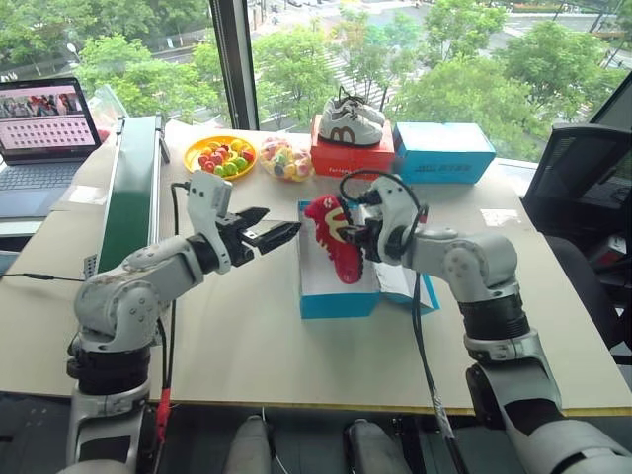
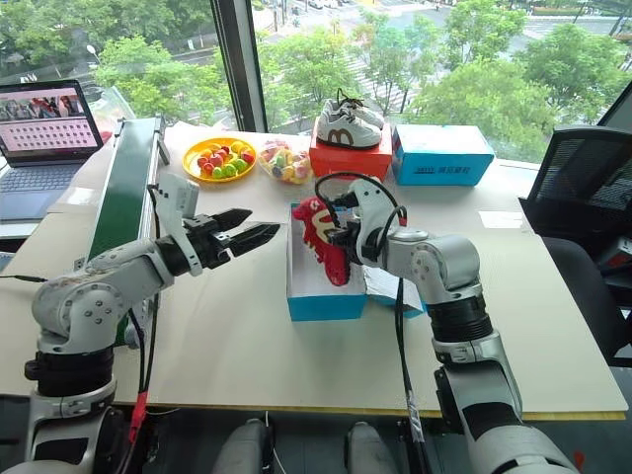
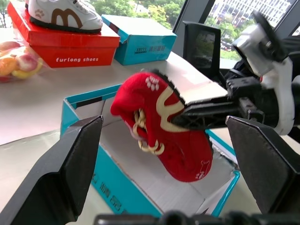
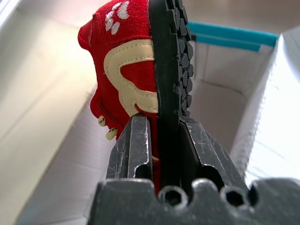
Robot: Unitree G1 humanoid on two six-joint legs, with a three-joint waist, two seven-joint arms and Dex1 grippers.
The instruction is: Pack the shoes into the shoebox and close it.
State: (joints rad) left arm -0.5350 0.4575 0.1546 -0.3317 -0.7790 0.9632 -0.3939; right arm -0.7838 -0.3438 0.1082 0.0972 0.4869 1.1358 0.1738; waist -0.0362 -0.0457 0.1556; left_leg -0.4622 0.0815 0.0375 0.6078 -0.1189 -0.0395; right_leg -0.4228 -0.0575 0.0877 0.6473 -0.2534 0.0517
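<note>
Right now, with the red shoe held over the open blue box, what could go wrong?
1. The right gripper pinches the red shoe only by its edge and sole, so it might slip and fall badly.
2. The shoe hangs tilted near the wall of the blue box; it may catch the rim.
3. The open left gripper waits close by and could bump the shoe.

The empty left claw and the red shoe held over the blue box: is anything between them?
No. Between the open left gripper and the small red soft shoe lies bare pale tabletop and the bright blue cardboard shoebox's near wall, seen in the left eye view.
</note>
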